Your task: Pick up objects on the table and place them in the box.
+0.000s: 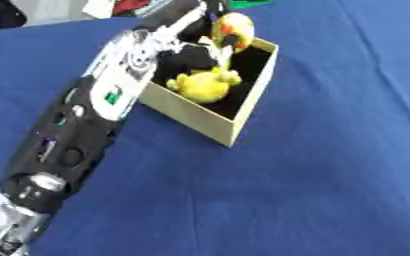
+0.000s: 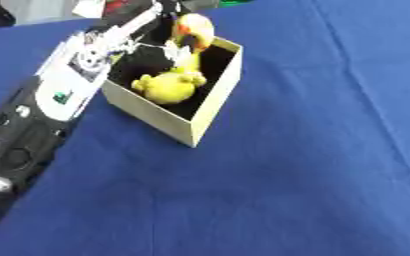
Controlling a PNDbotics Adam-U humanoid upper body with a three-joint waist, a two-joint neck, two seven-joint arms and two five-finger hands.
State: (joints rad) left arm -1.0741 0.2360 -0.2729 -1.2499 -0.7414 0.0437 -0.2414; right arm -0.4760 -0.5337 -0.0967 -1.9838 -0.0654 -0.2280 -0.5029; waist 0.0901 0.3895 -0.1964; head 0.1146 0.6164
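A tan cardboard box (image 1: pixel 198 116) with a dark inside stands on the blue cloth at the upper middle. A yellow soft toy (image 1: pixel 205 85) lies inside it. My left arm reaches up from the lower left, and my left hand (image 1: pixel 194 31) hangs over the box's far side. Its dark fingers curl round a yellow and orange toy (image 1: pixel 233 27), held just above the box's far corner. The far left part of the box's inside is hidden behind my wrist. My right hand shows in neither view.
The blue tablecloth (image 1: pixel 313 175) spreads wide to the right of the box and in front of it. Beyond the table's far edge lie red (image 1: pixel 135 5) and green (image 1: pixel 249 3) things.
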